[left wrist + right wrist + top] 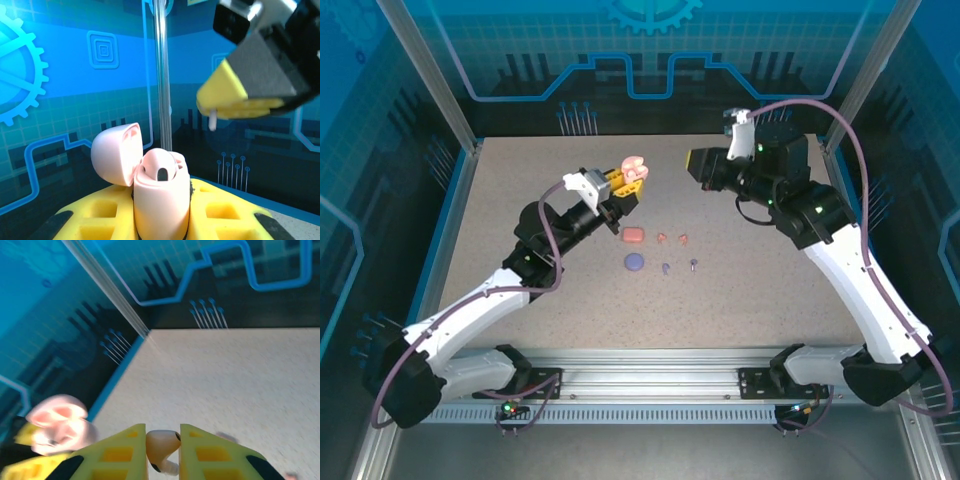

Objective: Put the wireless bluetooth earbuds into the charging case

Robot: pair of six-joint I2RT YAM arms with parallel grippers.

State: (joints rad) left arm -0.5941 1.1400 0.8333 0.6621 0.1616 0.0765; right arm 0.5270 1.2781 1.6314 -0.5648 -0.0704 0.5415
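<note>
Holding the open pink case (160, 200) clamped in the left gripper (623, 188), we have it raised off the table (770, 290). In the left wrist view its lid (117, 152) is swung back toward 10 o'clock and one bud already sits in the case. The right gripper (163, 437) is pinched on a pale pink bud (161, 446) with the stem (213, 120) hanging below the fingers. From above, it sits at 3 o'clock of the case, near but not touching.

We judge the step in hand to be carrying this bud over the other socket and seating it. To do it well, we should hold the left arm steady and let only the right arm travel. Coming in from the 3 o'clock side keeps our fingers away from the lid. We should set the stem square above the socket before lowering, because a tilted stem would catch the rim and twist the bud in our pinch. The pinch should loosen only once the stem is down in the well.

We cannot see the second socket clearly.

At 6 o'clock of the pink case, the red case (633, 234) and purple case (633, 262) lie on the table. The red buds (663, 238) and purple buds (666, 269) lie loose at their 3 o'clock, and all of these can wait.
</note>
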